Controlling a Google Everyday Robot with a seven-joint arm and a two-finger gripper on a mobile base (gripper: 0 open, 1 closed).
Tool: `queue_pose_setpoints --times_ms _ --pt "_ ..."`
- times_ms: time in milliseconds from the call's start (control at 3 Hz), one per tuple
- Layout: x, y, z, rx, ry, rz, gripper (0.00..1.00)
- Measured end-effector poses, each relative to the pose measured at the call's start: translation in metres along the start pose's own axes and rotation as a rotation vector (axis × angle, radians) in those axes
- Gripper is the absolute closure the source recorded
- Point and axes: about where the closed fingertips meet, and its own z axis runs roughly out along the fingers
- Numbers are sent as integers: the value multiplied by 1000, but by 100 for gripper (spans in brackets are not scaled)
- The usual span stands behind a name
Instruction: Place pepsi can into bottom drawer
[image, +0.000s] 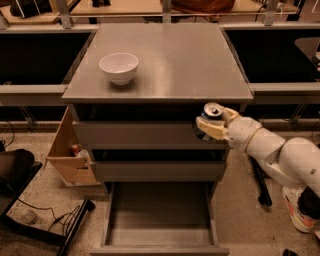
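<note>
The pepsi can is dark blue with a silver top and is held upright in front of the cabinet's top drawer, near its right end. My gripper is shut on the can, and its white arm reaches in from the right. The bottom drawer is pulled open at the foot of the grey cabinet, and its grey tray shows nothing inside. The can is above the drawer and toward its right side.
A white bowl stands on the cabinet top at the left. The two upper drawers are closed. A cardboard box leans left of the cabinet. Cables lie on the floor at the lower left. A shoe shows at the right.
</note>
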Motion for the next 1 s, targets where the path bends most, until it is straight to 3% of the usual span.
queue_pose_setpoints --times_ms 333,667,1000 --pt "57 56 -5 -98 -29 36 100" --pt "127 105 9 -177 -19 25 100" --pt "197 133 34 -237 26 -17 100"
